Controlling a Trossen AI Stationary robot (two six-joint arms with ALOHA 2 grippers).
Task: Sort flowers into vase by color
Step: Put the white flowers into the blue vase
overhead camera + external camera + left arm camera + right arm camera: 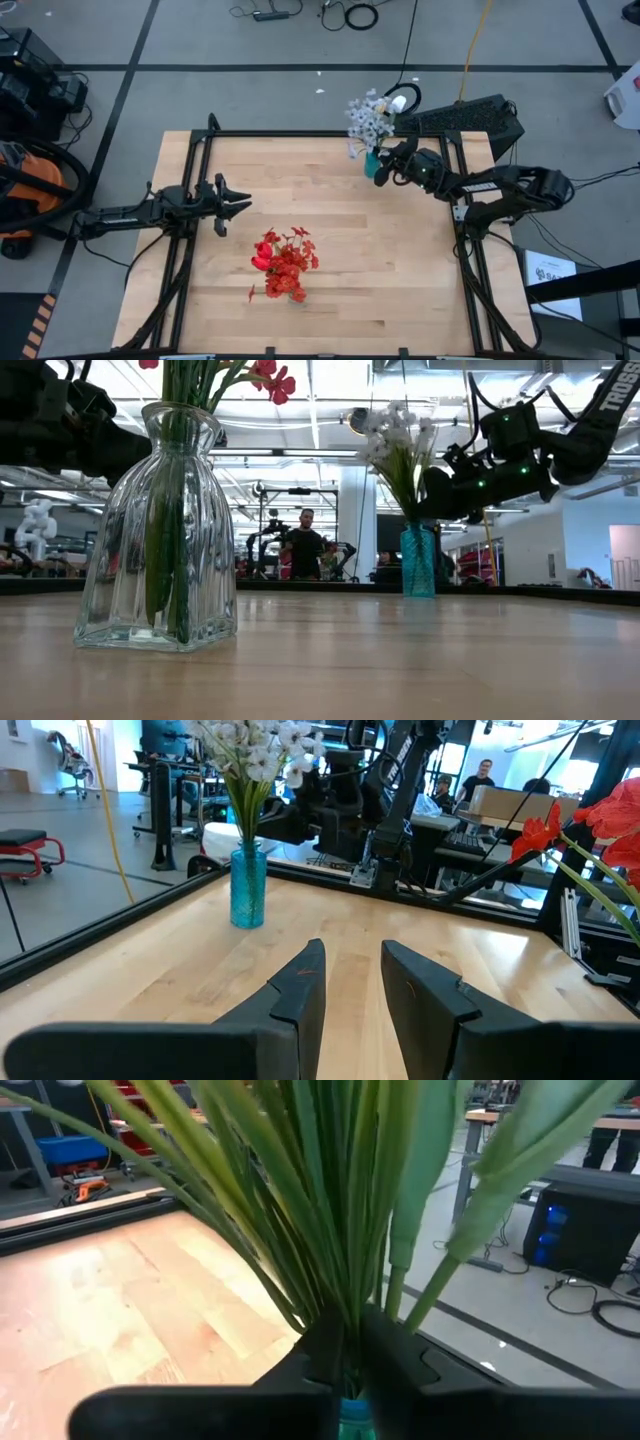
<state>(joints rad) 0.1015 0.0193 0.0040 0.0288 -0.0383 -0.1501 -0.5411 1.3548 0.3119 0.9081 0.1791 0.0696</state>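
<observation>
White flowers (370, 118) stand in a small teal vase (418, 560) at the table's far right. My right gripper (352, 1345) is at their green stalks just above the vase's mouth, its fingers closed to a narrow slit. Red flowers (285, 262) stand in a clear ribbed glass vase (158, 530) near the table's middle front. My left gripper (352, 970) hovers open over the table's left side, pointing level toward the right, with nothing between its fingers. My right gripper pinches the green stalks (345, 1305) of the white flowers between its two fingers, low down, just above the teal vase's mouth (350, 1418). The fingers come about level from the table's right side and lie across the stalks. The stalks stand upright in the vase.
A black frame rail (300, 135) runs along the table's far edge and sides. An orange vacuum (30, 185) sits on the floor left of the table. A person (305, 545) stands in the room beyond. Bare wood lies between the two vases.
</observation>
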